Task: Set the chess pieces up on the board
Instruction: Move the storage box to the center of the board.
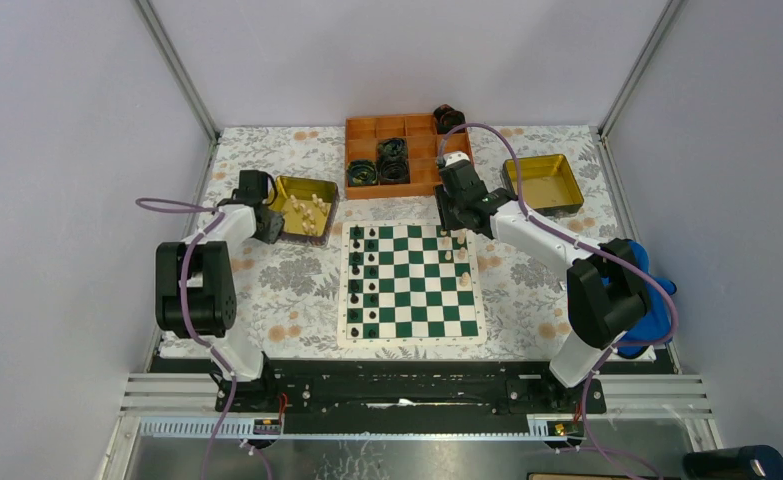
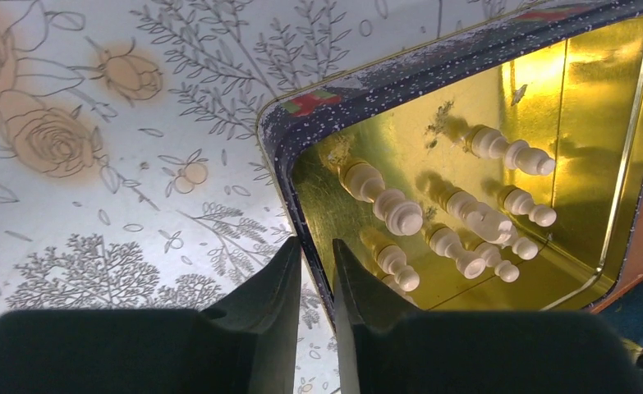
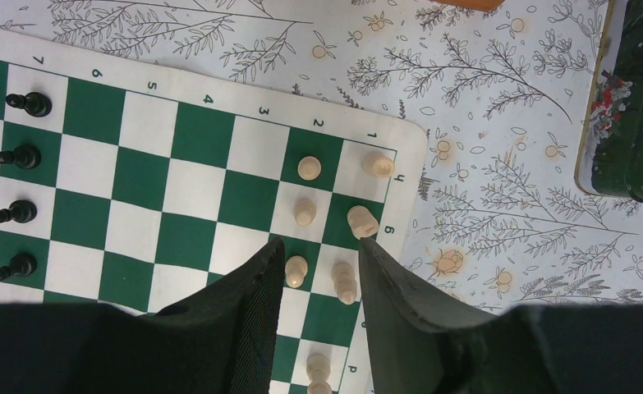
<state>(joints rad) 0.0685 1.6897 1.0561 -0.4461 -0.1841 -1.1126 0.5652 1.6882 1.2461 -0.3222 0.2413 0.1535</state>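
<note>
The board (image 1: 417,290) is lying at centre frame, with black pieces (image 1: 363,280) lining its left columns and white pieces (image 3: 305,212) standing at its upper right. The right gripper (image 3: 320,246) is hovering there, fingers apart, gripping nothing. The left gripper (image 2: 316,246) is hanging over the rim of the tin (image 2: 433,61) at upper left, fingers narrowly apart and empty. Loose pieces (image 2: 400,215) are lying inside the tin.

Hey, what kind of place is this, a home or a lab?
Probably a lab test cell, not a home: a left arm and right arm bolted to a metal rail, blank grey wall panels boxing in the table, and a chessboard on it.
</note>
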